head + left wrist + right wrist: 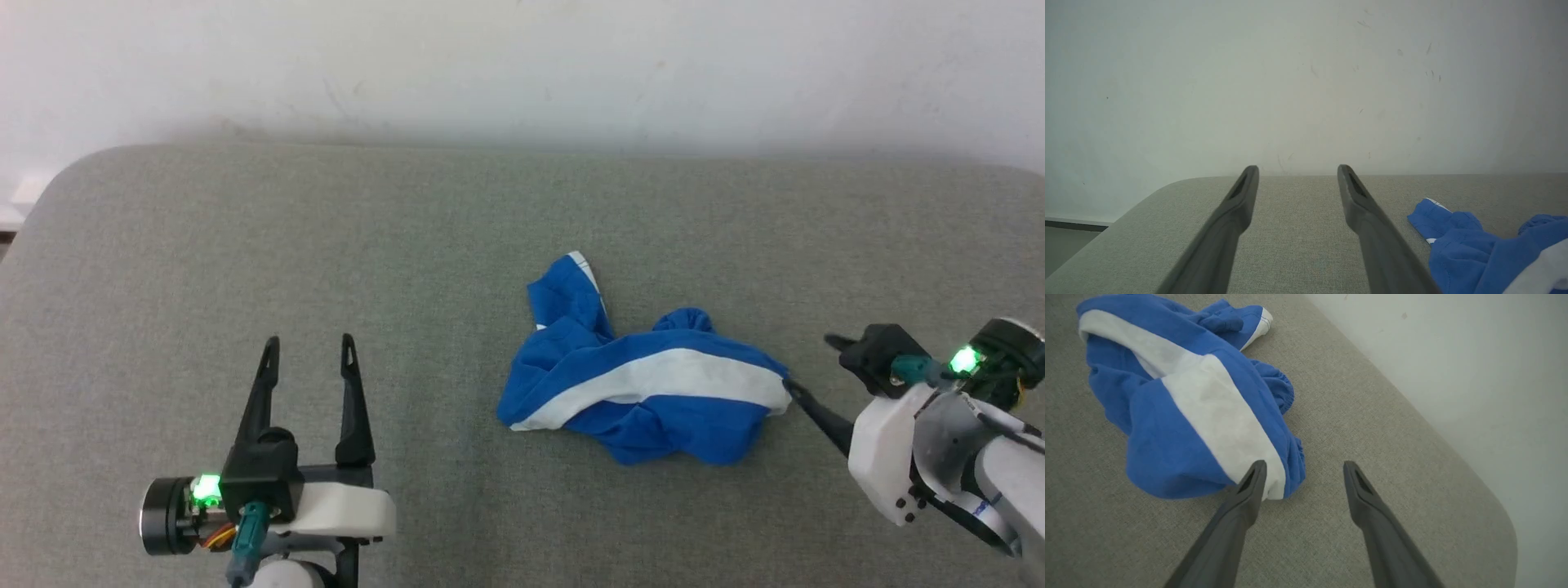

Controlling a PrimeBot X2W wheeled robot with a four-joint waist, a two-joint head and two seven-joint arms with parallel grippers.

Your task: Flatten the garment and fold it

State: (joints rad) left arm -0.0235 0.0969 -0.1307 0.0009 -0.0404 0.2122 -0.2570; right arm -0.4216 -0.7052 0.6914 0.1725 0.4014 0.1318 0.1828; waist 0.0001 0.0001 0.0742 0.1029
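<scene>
The right pincer [808, 361] stands with its two long dark fingers spread wide and nothing between them. It is angled in at the right end of the garment [645, 384], a crumpled pair of bright royal-blue soft fabric shorts. In the right wrist view one fingertip sits at the end of the broad white stripe, though actual contact cannot be told. That placement reads as a line-up for pinching this gathered edge so the cloth can be drawn out flat.

The left pincer [310, 339], equally wide apart and empty, hovers well to the left of the garment, seemingly waiting its turn on the opposite edge.

The garment lies bunched near the middle of the grey fabric-covered tabletop [245, 245]. It is twisted on itself, the white stripe running diagonally across the heap, and one leg points toward the pale wall [522, 65] beyond it. Flattening looks not yet begun.
</scene>
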